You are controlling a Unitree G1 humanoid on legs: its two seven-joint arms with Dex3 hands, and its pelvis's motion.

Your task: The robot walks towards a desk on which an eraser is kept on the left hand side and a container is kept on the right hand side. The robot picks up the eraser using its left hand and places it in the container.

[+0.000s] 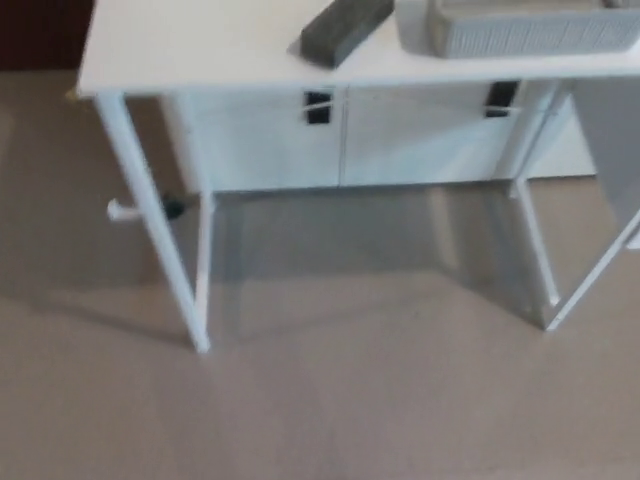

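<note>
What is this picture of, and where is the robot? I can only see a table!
The camera sits on the robot's head and looks down, so you see what the robot sees. Its hands are not in the picture right now, and nothing is being held. In front of it stands a white desk on thin white legs, with a brownish floor below. On the desk lies a dark grey eraser, a long block. Just to the right of it sits a grey container with ribbed sides, cut off by the top edge of the picture. Behind the desk is a white cabinet with small dark handles.
</note>
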